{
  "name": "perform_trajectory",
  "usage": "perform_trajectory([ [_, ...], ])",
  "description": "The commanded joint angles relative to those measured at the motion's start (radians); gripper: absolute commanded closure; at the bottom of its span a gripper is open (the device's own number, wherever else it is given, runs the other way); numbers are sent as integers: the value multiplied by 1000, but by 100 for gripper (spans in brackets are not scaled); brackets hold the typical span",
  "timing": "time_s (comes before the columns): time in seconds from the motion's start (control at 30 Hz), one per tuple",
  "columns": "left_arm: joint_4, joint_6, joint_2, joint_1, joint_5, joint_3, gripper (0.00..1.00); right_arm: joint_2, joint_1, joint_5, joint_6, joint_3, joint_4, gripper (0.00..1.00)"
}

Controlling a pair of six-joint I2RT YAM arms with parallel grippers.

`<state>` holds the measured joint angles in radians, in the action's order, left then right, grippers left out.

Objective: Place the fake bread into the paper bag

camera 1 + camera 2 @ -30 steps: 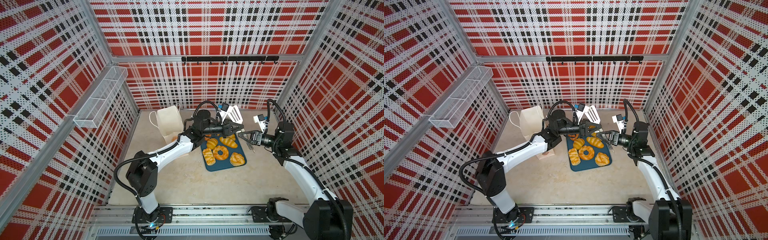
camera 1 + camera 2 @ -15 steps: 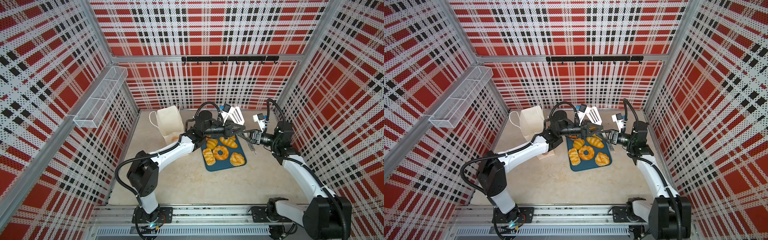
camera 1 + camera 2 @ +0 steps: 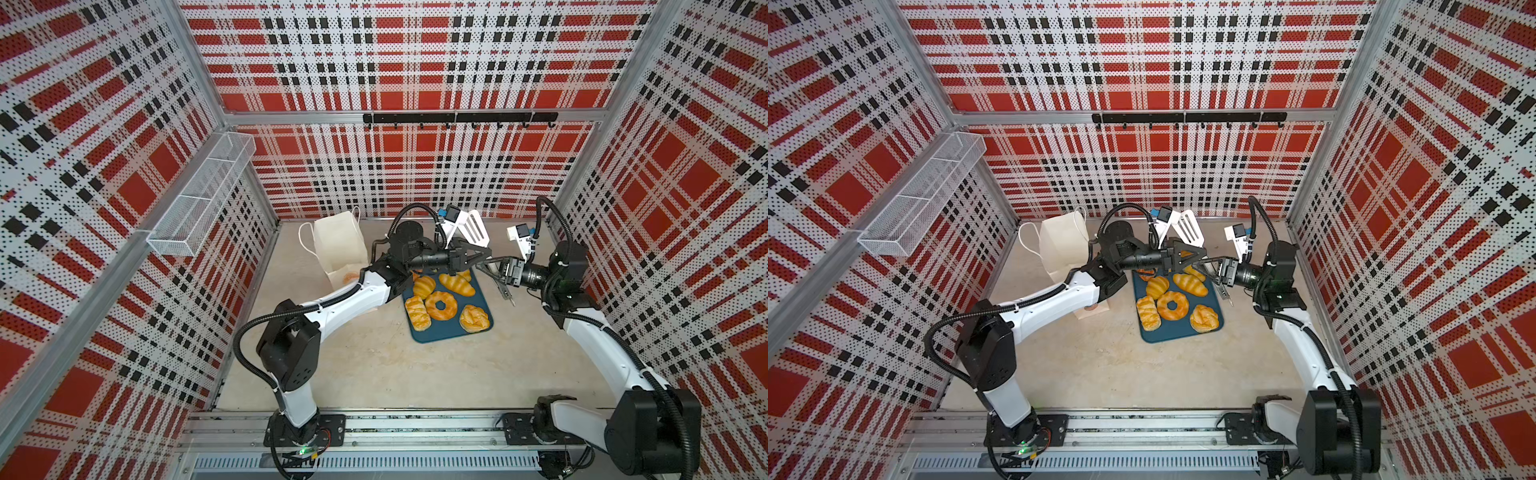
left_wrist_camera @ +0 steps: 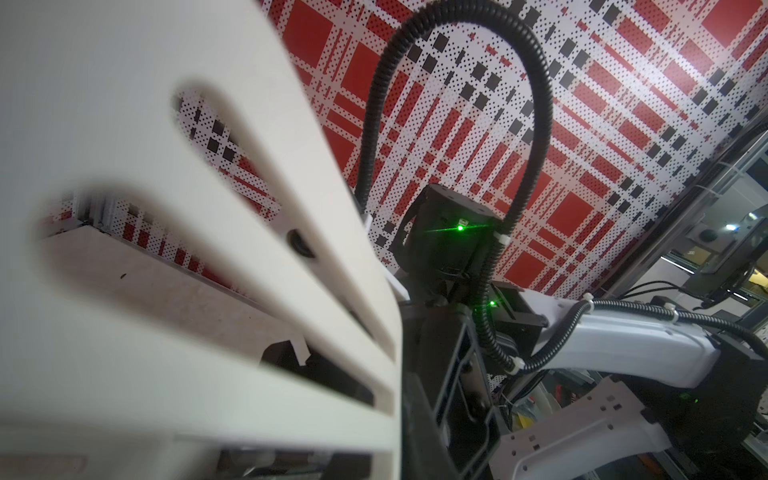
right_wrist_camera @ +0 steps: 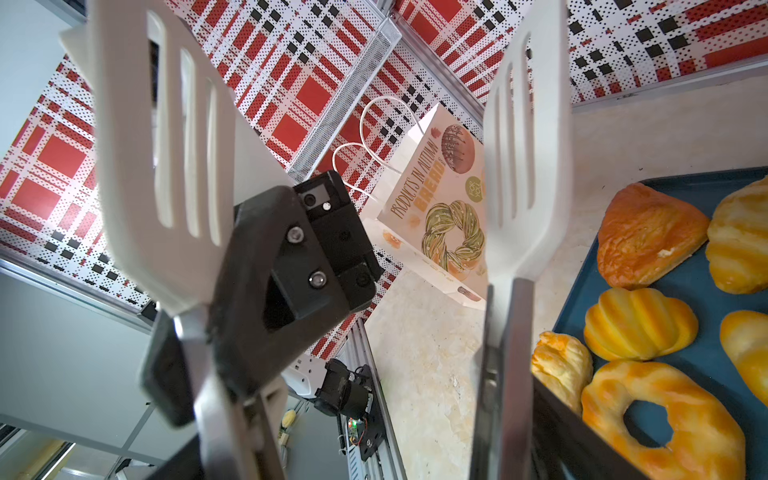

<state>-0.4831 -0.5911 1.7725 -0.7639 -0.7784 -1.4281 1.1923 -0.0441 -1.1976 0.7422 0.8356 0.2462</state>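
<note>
Left gripper [image 3: 484, 252] has edged rightward, clamped on one arm of the tongs [image 3: 473, 226], while right gripper [image 3: 492, 268] clasps both arms wide, likely settling its hold; bread [image 3: 440, 305] lies on tray [image 3: 444, 334] near bag [image 3: 338, 241].

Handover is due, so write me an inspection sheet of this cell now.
Surface: beige tabletop, no spills seen.
Job's things: fake bread on the blue tray; paper bag standing left of it.
Clutter: nothing seen.
Grippers: left gripper shut on white tongs; right gripper wide around their arms, grip unclear.
Cables: black conduit loops on both arms.
Surroundings: plaid walls, wire basket, hook rail.
</note>
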Motion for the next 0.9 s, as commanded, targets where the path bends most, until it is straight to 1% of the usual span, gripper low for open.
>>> perform_trajectory([
  [0.0,-96,-31,22,-16,-24,-30,88,4,-10,-1,32,2,80,12],
  [0.13,-123,-47,28,-15,-30,-29,88,1,-8,1,29,-2,79,13],
  [0.37,-129,-50,34,-12,-31,-27,88,-1,-8,-1,6,10,33,19],
  [0.53,-138,-49,25,0,-22,-14,86,-8,-8,9,-78,31,-100,24],
  [0.63,-152,-55,15,7,-15,0,84,-17,-8,20,-128,42,-178,27],
  [0.73,-155,-59,11,13,-12,8,81,-26,-8,28,-158,49,-218,27],
  [0.87,-173,-63,4,18,-4,27,80,-31,-8,44,-197,60,-276,26],
])
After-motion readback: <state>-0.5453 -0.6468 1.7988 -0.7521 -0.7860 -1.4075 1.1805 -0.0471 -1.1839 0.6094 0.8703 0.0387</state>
